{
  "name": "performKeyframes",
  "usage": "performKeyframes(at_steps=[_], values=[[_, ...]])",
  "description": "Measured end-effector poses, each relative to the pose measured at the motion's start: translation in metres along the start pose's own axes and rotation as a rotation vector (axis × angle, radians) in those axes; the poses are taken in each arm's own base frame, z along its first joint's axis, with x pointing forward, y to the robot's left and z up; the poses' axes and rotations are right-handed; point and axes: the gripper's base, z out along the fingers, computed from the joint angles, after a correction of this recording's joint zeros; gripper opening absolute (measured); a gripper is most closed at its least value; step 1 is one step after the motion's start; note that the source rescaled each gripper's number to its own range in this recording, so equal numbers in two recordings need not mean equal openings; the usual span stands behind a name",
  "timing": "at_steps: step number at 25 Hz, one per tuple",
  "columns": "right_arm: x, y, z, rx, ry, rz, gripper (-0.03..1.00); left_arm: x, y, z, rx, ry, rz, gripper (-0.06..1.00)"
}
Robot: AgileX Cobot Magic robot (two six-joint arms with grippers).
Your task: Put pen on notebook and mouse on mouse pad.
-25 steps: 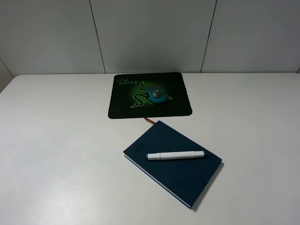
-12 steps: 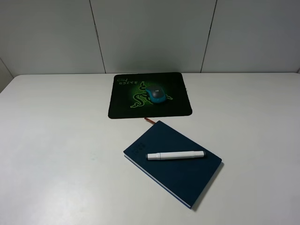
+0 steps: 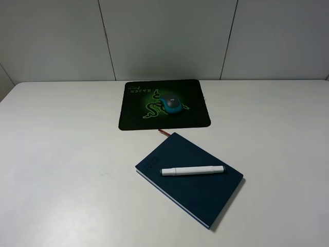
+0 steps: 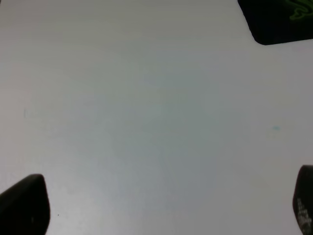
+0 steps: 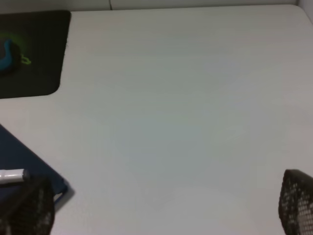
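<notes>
A white pen (image 3: 193,170) lies flat across the navy notebook (image 3: 198,190) near the table's front. Behind it, the teal and grey mouse (image 3: 171,103) rests on the black mouse pad (image 3: 133,116) with the green emblem. Neither arm shows in the exterior high view. My left gripper (image 4: 161,205) hangs open over bare white table, with a corner of the mouse pad (image 4: 274,22) in its view. My right gripper (image 5: 166,205) is open too; its view catches the notebook's corner (image 5: 24,161), the pen's end (image 5: 11,175), the mouse pad (image 5: 44,54) and the mouse (image 5: 6,56).
The white table (image 3: 61,154) stretches wide to the left and right of the objects. A grey panelled wall (image 3: 164,36) stands behind the table's far edge.
</notes>
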Motion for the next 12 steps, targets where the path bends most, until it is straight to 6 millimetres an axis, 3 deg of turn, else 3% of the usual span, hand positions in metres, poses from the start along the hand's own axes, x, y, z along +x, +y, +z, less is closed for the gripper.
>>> performKeyframes(at_steps=[12], values=[[0.0, 0.0, 0.0, 0.0, 0.0, 0.0, 1.0, 0.0, 0.0, 0.0, 0.0, 0.0, 0.0, 1.0]])
